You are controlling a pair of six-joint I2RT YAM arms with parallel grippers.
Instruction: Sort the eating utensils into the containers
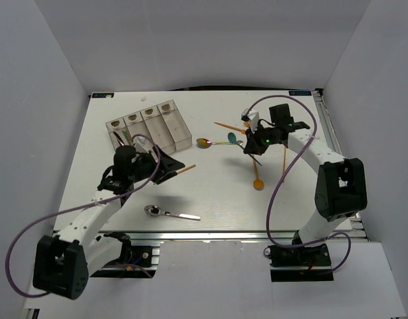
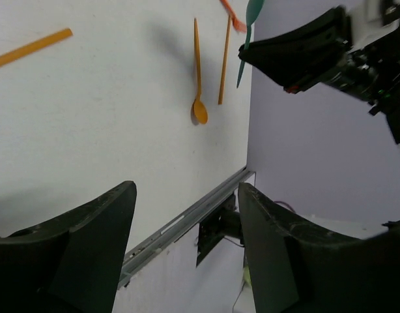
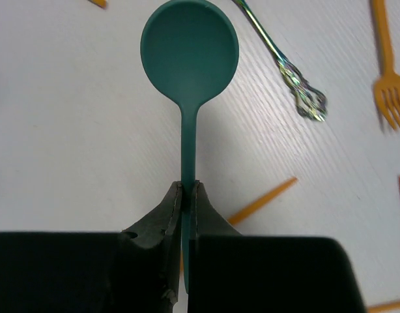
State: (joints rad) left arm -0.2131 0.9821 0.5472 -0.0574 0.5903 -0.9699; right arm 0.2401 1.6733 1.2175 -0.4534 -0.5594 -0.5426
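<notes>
While the right gripper (image 3: 187, 202) is clamped on the thin handle of the teal spoon (image 3: 189, 49), the left gripper (image 2: 185, 189) stands with its 2 fingers apart and nothing between them. The containers (image 1: 157, 129), 4 clear bins joined in 1 row, sit at the far left of the table (image 1: 224, 193), just beyond the left gripper. Each bin carries a small brown mark at its far end, too small to read. Only the top view shows the containers and a silver spoon (image 1: 167, 212) lying near the front edge, close to the left arm. Only the right wrist view shows the grip itself: the fingers pinch the handle well below the round bowl, with the ornate end of an iridescent spoon (image 3: 288, 65) near the bowl and an orange fork (image 3: 389, 72) well apart at the right edge. The left wrist view shows an orange spoon (image 2: 197, 78) lying just beside an orange stick (image 2: 224, 62), and a second orange stick (image 2: 30, 49) at the upper left of that view, well apart from both.
</notes>
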